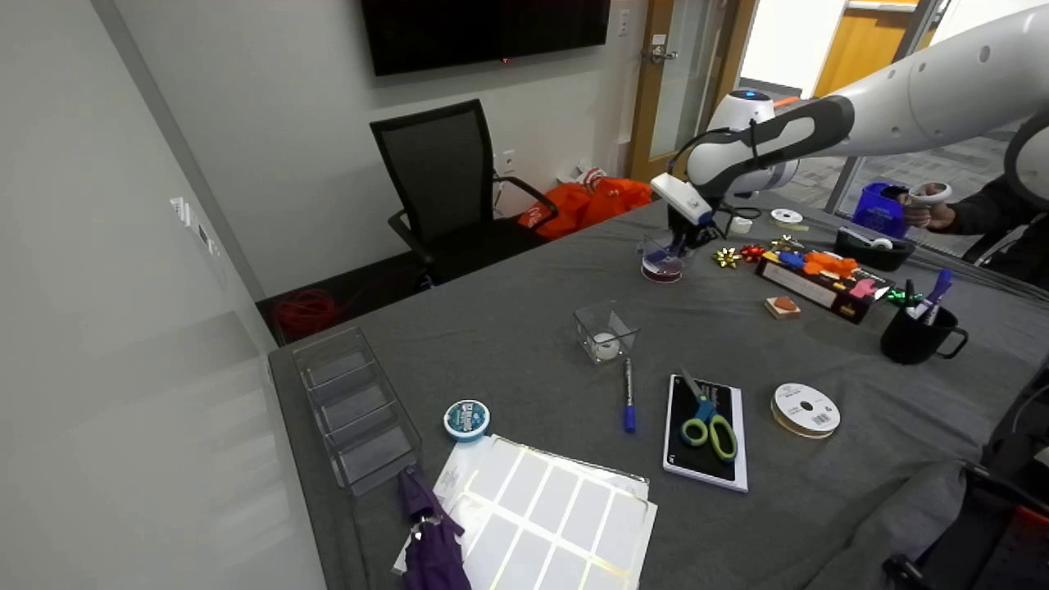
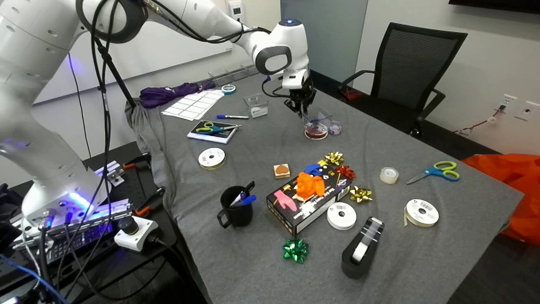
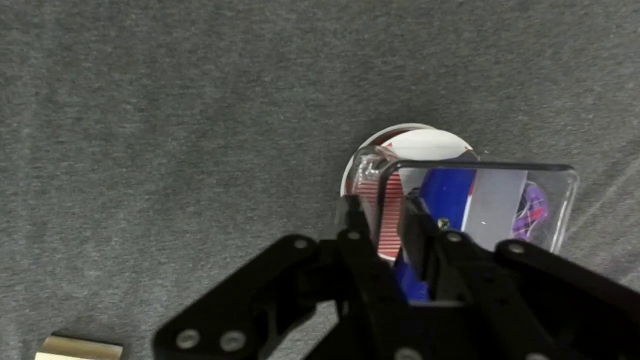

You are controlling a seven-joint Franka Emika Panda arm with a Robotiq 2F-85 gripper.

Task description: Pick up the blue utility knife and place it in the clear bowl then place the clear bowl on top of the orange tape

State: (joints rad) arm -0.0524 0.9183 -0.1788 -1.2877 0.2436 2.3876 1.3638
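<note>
A black chair (image 1: pixel 447 172) flanks the grey tablecloth (image 1: pixel 524 352); slightly parted, the end effector (image 3: pixel 383 210) straddles the clear bowl's (image 3: pixel 500 164) wall

Soft, even light surrounds me; in an exterior view the robot base (image 2: pixel 69 196) glows blue-white at near left, and the wrist view blurs the dark gripper (image 3: pixel 383 206).

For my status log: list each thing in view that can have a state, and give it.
Gripper: fingers apart, astride the clear bowl's wall
Clear bowl: above the orange tape; whether touching, unclear
Blue utility knife: inside the bowl; blade not visible
Orange tape: lying flat
Blue marker: looks capped
Mug: upright, holding pens
Scissors by the clear tape roll: look closed
Purple umbrella: furled
Wall screen: dark
</note>
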